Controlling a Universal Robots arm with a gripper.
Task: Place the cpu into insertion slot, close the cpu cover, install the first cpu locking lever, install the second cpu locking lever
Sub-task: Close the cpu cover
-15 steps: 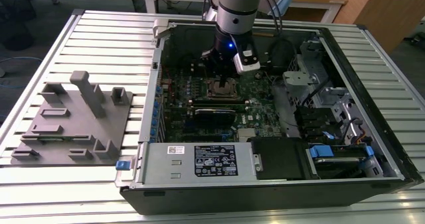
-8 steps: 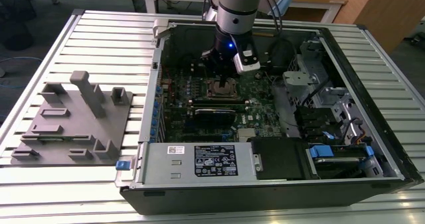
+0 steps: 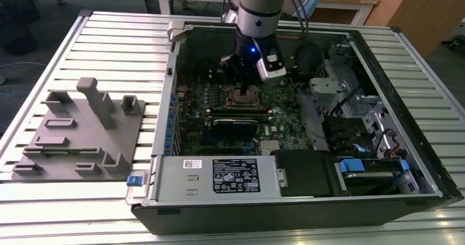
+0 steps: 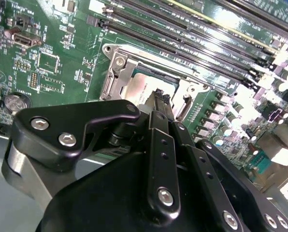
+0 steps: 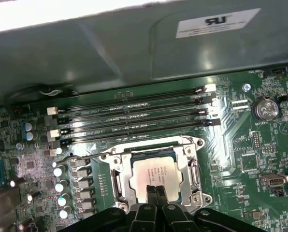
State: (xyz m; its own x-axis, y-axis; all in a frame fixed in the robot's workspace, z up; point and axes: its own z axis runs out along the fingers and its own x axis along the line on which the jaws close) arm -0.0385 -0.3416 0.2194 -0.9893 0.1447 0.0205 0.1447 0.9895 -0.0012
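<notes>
Okay, exterior view, near to far: open computer case (image 3: 291,215) lying on a slatted table (image 3: 109,49). Silver box (image 3: 218,175) sits at the case's near edge, 6 o'clock of the insertion slot (image 3: 245,97). Black card (image 3: 234,123) lies between box and slot, also 6 o'clock. Grey fixture (image 3: 80,136) is outside the case, about 8 o'clock of the slot. Gripper (image 3: 243,88) hangs right over the slot, arm entering from 12 o'clock.

First wrist view: cpu (image 5: 156,171) is seated in the slot. The cpu cover (image 5: 190,166) lies flat around it, chip showing through the window. Fingertips (image 5: 151,193) are pinched together with nothing between them, over the chip's edge nearest the gripper; contact can't tell. Memory slots (image 5: 134,116) run just beyond the slot.
</notes>
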